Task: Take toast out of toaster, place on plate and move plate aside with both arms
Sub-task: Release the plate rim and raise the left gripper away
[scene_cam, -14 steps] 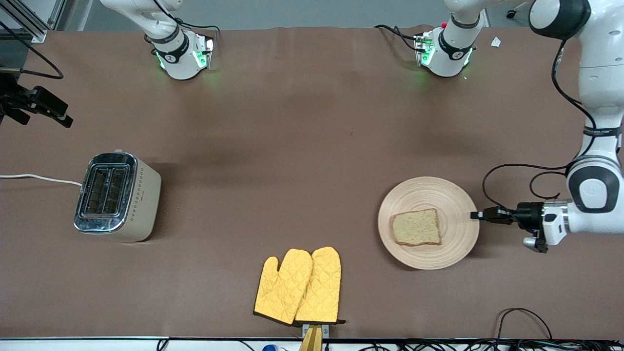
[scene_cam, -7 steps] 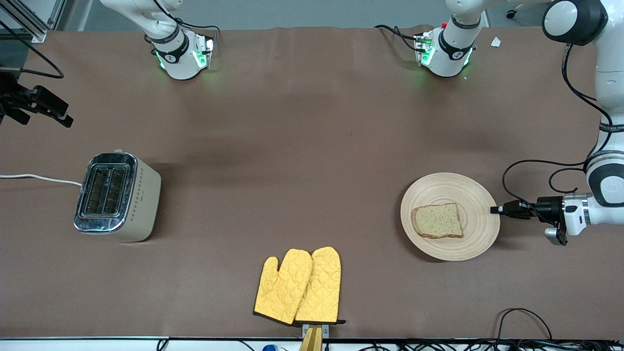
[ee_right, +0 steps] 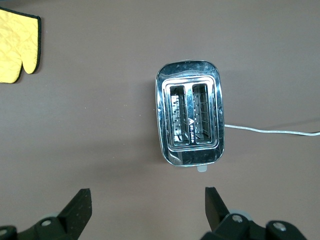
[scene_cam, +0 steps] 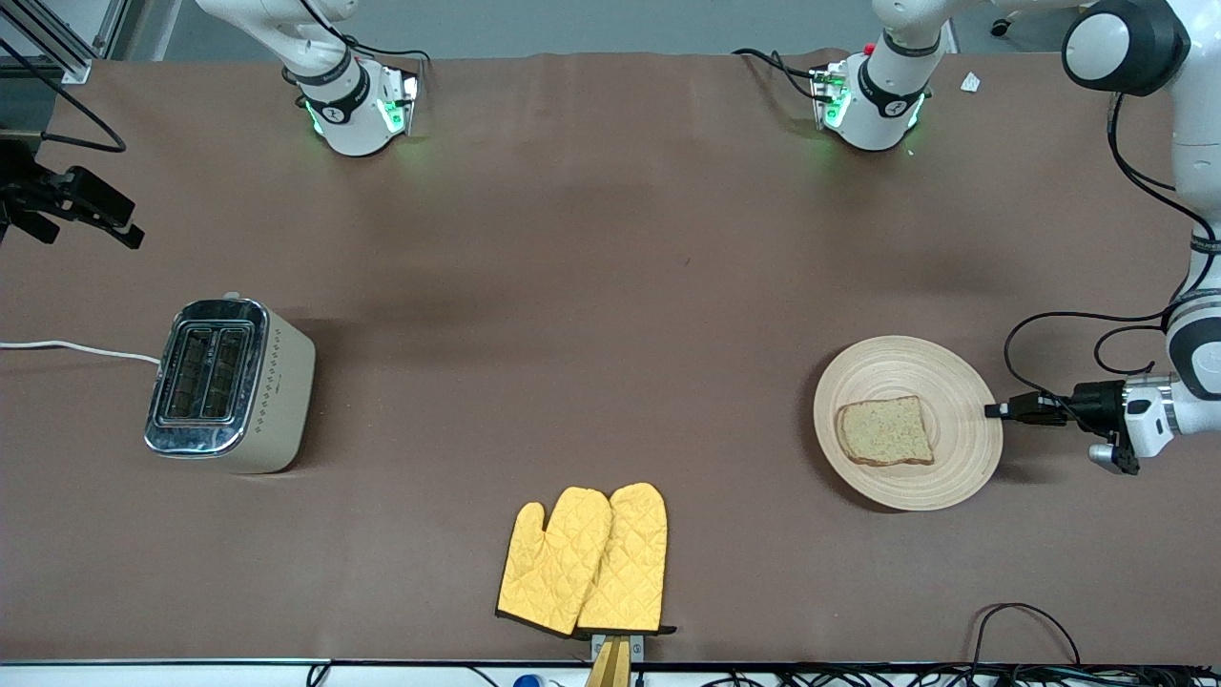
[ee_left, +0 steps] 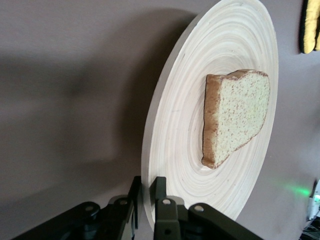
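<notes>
Pale wood, the plate [scene_cam: 908, 423] is held with one edge a little off the brown table [scene_cam: 610, 286] toward the left arm's end, with the toast [scene_cam: 885, 431] flat on it near its middle. At the plate's rim on that end, the left gripper [scene_cam: 995, 411] has its fingers [ee_left: 161, 200] clamped together on the edge. Over the toaster [scene_cam: 226, 385] at the right arm's end, the right gripper [ee_right: 147, 207] hangs with fingers spread wide, and yellow oven mitts [scene_cam: 587, 561] lie nearer the front camera.

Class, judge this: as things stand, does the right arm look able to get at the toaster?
Probably yes. The right end effector hangs open directly over the toaster, whose two slots are empty, and nothing sits between them. The oven mitts lie well aside.
</notes>
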Robot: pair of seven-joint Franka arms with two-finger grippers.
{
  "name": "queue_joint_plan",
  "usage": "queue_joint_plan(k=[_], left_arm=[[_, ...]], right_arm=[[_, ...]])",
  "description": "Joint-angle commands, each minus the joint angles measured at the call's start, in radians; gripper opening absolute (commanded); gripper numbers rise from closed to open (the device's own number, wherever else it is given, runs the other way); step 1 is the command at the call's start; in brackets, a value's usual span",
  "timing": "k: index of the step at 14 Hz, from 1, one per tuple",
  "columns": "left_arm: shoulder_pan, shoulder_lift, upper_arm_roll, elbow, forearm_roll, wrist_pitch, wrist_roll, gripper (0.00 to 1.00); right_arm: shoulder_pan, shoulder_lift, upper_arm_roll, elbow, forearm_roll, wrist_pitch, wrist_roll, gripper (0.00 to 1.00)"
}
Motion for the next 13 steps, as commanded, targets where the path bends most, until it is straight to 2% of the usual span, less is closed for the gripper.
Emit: queue_joint_plan(k=[1,2,6,11,13], left_arm=[[-0.010,-0.010,0.003,0.040,0.040,-0.003,0.000,0.59],[-0.008,-0.016,-0.006,0.043,0.040,-0.006,0.005,1.00],[-0.061,-0.099,-0.007,0.052,0.057,-0.011,-0.086,1.00],[-0.213,-0.289,-0.006,0.052,0.253,-0.011,-0.357,1.00],[-0.278,-0.335,-0.006,0.052,0.348,-0.006,-0.470,1.00]], right_arm=[[0.002,-0.016,0.007,-0.003,-0.020,0.001,-0.008,1.00],[0.002,-0.016,0.007,-0.003,-0.022,0.000,-0.009,1.00],[0.000,-0.016,0.007,-0.004,-0.026,0.004,-0.008,1.00],[-0.001,-0.016,0.005,-0.001,-0.033,-0.008,-0.009,1.00],[0.000,-0.016,0.005,-0.001,-0.033,-0.006,-0.008,1.00]])
